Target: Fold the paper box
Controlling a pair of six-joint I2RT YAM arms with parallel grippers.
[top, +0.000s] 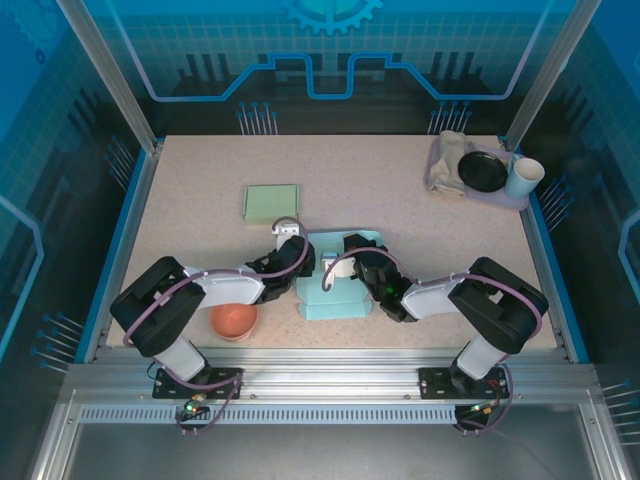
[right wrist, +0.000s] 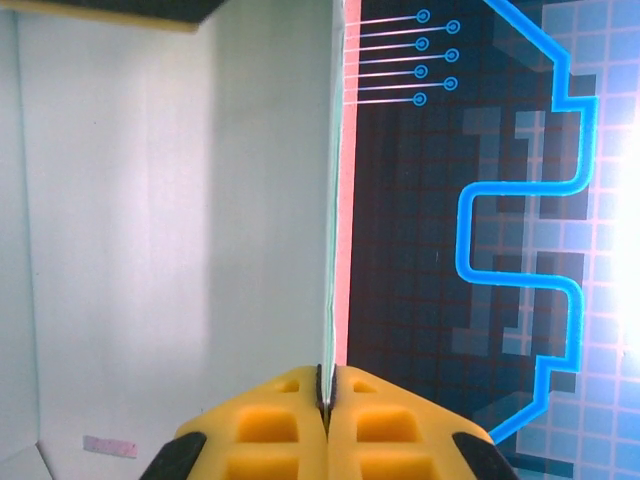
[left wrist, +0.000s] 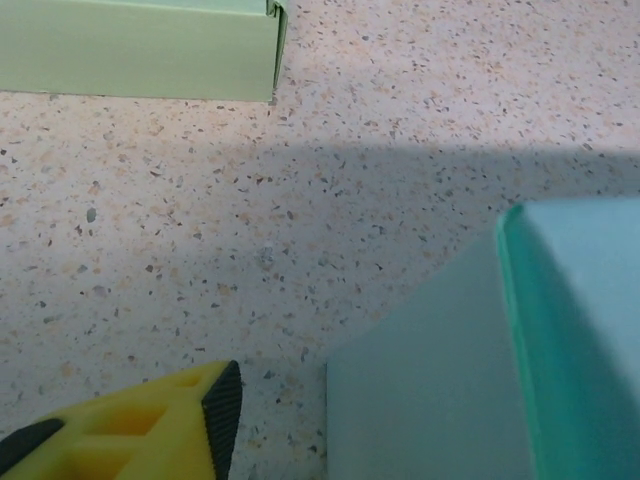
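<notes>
Lower left in the overhead view, an orange bowl (top: 234,322) sits on the tabletop (top: 420,230), out of the way. Just beyond, at lower centre, the pale blue paper box (top: 335,290) lies between both arms. The right fingers (right wrist: 285,410) are clenched on one thin upright wall, probably to hold it standing for the fold. The left fingers (left wrist: 150,430) sit just beside the box's wall, apart from it; they are open; whether they are still moving, I cannot tell. Farther back lies a green box (top: 272,203)

Top view bright, even, sharp; left wrist view dimmer, broad soft shadow across tabletop (left wrist: 150,250); paper box (left wrist: 430,400) close, perhaps slightly blurred; right wrist view: white glare at right edge.
</notes>
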